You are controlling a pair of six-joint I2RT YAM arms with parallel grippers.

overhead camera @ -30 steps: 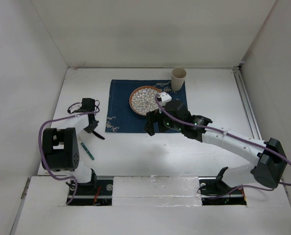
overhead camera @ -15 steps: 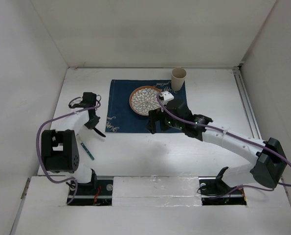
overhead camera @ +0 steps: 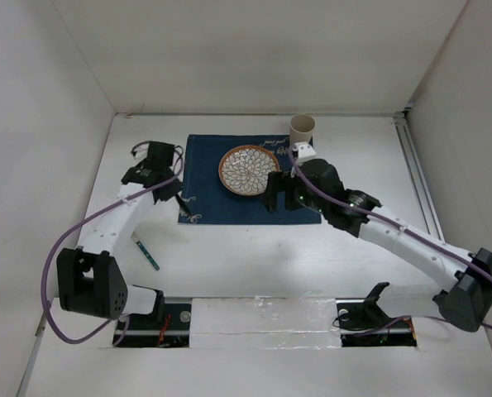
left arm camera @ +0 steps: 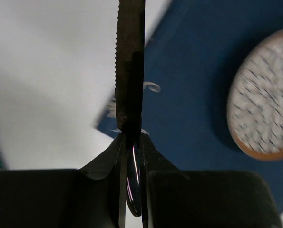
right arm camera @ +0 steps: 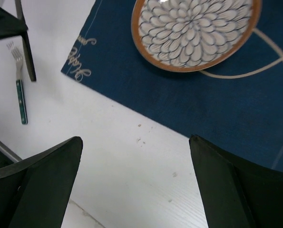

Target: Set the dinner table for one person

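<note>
White matte dinner table (overhead camera: 254, 256), plain, w/ blue placemat (overhead camera: 204, 178).

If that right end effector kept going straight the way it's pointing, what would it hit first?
Probably the bare white table, just short of the blue placemat. The right end effector is open, with nothing between its fingers. Depth is unclear.

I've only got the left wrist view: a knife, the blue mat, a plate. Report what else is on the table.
Observer: A tan cup stands at the far right corner of the mat.
Operator: Give me the right gripper's state.
Observer: The right gripper is open and empty, over the mat's near edge.
Operator: Report any other cutlery.
Observer: A green-handled fork lies on the bare table, left of the mat and nearer the arm bases.
</note>
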